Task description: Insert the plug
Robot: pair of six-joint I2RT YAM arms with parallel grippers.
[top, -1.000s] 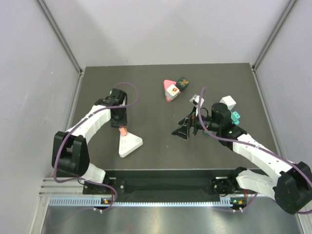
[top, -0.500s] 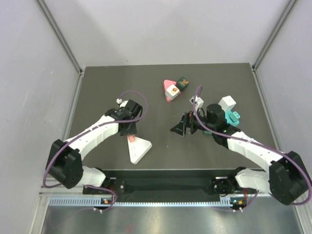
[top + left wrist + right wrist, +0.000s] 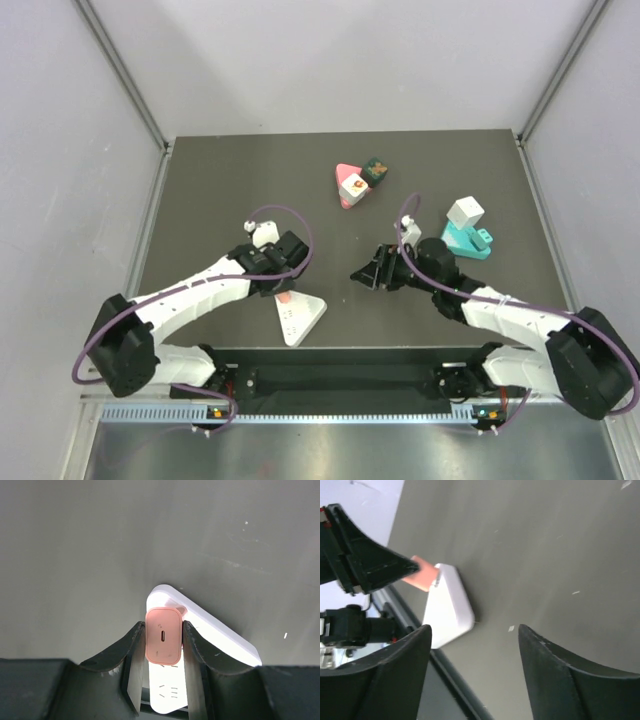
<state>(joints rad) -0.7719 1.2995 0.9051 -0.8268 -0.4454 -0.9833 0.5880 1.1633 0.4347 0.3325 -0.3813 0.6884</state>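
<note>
My left gripper [image 3: 284,290] is shut on a salmon-pink plug [image 3: 163,642], which sits at the far corner of a white triangular power strip [image 3: 300,318]. In the left wrist view the fingers [image 3: 129,657] squeeze the plug from both sides above the strip [image 3: 220,637]. My right gripper [image 3: 368,270] is open and empty, low over the dark mat right of the strip. The right wrist view shows the strip [image 3: 447,607], the pink plug [image 3: 422,575] and the left gripper ahead of my open right fingers [image 3: 390,680].
At the back of the mat [image 3: 200,190] are a pink triangular strip [image 3: 348,186] with a white plug and a dark green plug [image 3: 377,171]. A teal strip [image 3: 468,240] bearing a white cube plug [image 3: 465,212] stands at the right. The black front rail [image 3: 340,378] is close to the white strip.
My left gripper has moved right and toward the front edge, and the pink plug and white strip moved with it. My right gripper has moved down toward the front, leaving the teal strip uncovered.
</note>
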